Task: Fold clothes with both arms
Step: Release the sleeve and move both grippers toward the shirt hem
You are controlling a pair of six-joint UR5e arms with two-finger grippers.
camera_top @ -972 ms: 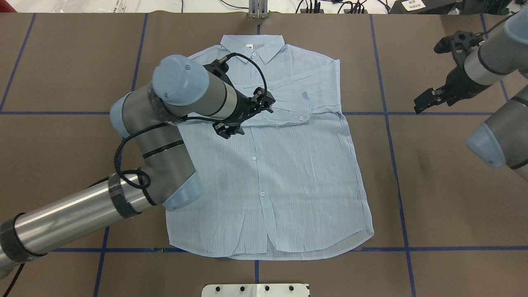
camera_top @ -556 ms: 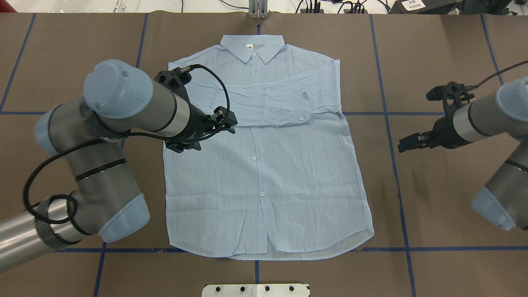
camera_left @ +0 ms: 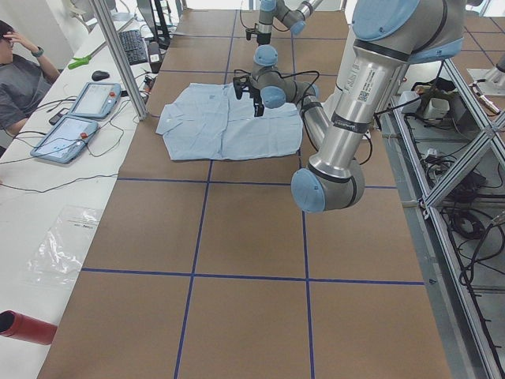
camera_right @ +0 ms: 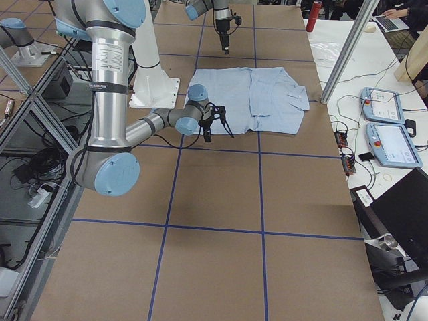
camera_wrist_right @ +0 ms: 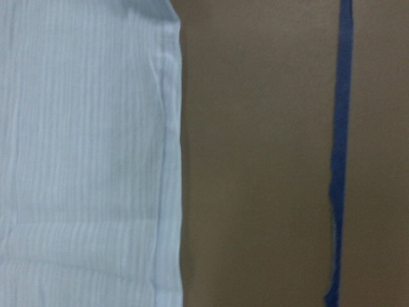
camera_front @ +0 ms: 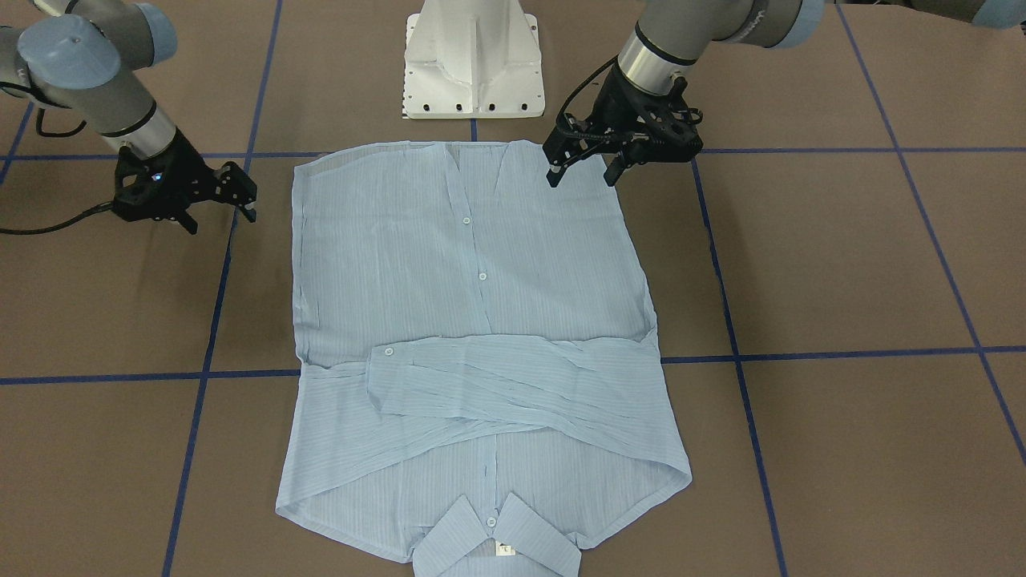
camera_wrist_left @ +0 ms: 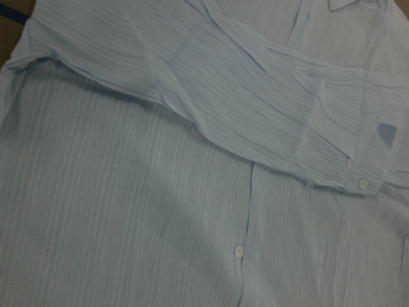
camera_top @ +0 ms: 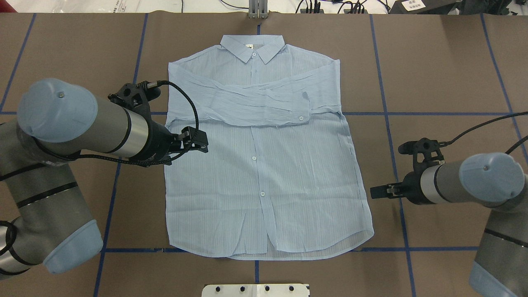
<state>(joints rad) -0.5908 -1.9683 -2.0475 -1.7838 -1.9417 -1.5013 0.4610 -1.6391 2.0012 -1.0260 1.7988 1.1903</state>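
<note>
Exterior front-facing view: shirt (camera_front: pixel 481 264) lies flat on the bench (camera_front: pixel 842 264), sleeves crossed over its chest, with the left end effector (camera_front: pixel 582 172) spread empty above one edge and the right end effector (camera_front: pixel 223 218) spread empty beside the other.

Front view's lower edge cuts off the shirt collar (camera_front: pixel 453 549).

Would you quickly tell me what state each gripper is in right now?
Left gripper: open, holding nothing.
Right gripper: open, holding nothing.
</note>
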